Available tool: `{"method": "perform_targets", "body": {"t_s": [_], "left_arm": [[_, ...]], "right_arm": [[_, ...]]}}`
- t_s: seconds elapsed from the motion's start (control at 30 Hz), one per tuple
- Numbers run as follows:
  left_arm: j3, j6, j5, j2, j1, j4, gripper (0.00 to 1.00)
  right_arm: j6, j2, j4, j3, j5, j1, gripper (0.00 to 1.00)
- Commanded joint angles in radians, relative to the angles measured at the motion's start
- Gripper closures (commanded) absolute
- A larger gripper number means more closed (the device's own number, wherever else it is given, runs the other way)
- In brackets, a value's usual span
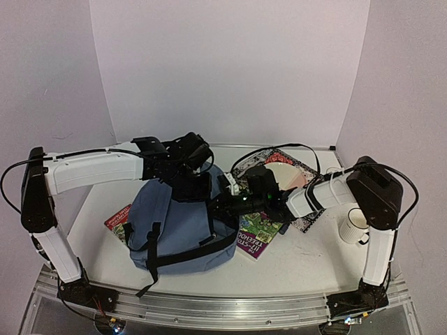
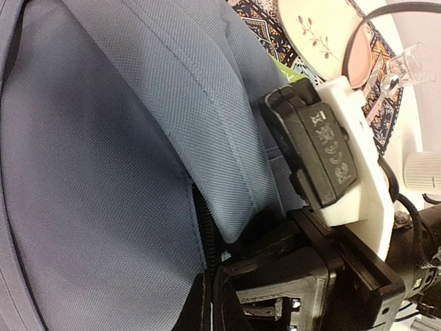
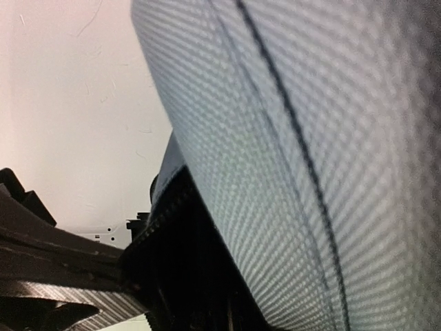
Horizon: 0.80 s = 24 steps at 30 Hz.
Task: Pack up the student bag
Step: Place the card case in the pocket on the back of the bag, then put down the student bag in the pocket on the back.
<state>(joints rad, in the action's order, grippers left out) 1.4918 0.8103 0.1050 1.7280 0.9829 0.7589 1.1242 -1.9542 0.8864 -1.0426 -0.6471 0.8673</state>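
1. The student bag (image 1: pixel 174 223) is seen lying on the desk (image 1: pixel 300 269), left of centre, with its black straps turned toward the near edge.
2. A red book (image 1: pixel 116 222) is partly covered by the bag's left side, and a purple and green book (image 1: pixel 260 236) is tucked under its right side.
3. A white mug (image 1: pixel 353 227) is set well apart on the right, beside the right arm.
4. The right gripper (image 1: pixel 222 202) is pressed against the bag's upper right side and is clenched on the fabric edge by the black zipper line (image 2: pixel 204 234).
5. The left gripper (image 1: pixel 190 183) is placed at the bag's far, top end. It is fully clenched, with the zipper line running in between its fingers, so the bag is pinched there.
6. Beyond the bag, a patterned placemat (image 1: pixel 246 167) is laid toward the far right, and a pale plate (image 1: pixel 283 176) is carried on it.
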Motion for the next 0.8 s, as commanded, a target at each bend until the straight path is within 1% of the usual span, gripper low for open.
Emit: {"method": "perform_targets", "body": {"t_s": [0.0, 0.03, 0.07, 0.23, 0.43, 0.57, 0.63, 0.77], "left_arm": [[0.053, -0.015, -0.069, -0.01, 0.021, -0.139, 1.0], [0.04, -0.013, -0.049, -0.017, 0.021, -0.138, 1.0], [0.019, -0.012, -0.027, -0.023, 0.02, -0.138, 1.0], [-0.066, 0.002, 0.061, -0.049, -0.009, -0.138, 1.0], [-0.111, -0.013, 0.107, -0.047, -0.016, -0.144, 1.0], [-0.116, -0.054, 0.112, -0.042, -0.016, -0.156, 0.99], [-0.113, -0.084, 0.102, -0.049, -0.015, -0.159, 0.93], [-0.136, -0.141, 0.06, -0.097, -0.015, -0.162, 0.72]], "right_arm": [[-0.071, -0.03, 0.011, -0.097, -0.045, 0.018, 0.84], [-0.089, -0.027, -0.005, -0.109, -0.041, 0.018, 0.77], [-0.113, -0.021, -0.038, -0.119, -0.03, 0.016, 0.73], [-0.277, 0.067, -0.223, -0.117, 0.042, 0.006, 0.61], [-0.44, 0.18, -0.429, -0.088, 0.134, -0.011, 0.51], [-0.515, 0.229, -0.516, -0.077, 0.182, -0.011, 0.5], [-0.54, 0.25, -0.552, -0.066, 0.204, -0.01, 0.48], [-0.576, 0.295, -0.596, -0.031, 0.242, -0.01, 0.45]]}}
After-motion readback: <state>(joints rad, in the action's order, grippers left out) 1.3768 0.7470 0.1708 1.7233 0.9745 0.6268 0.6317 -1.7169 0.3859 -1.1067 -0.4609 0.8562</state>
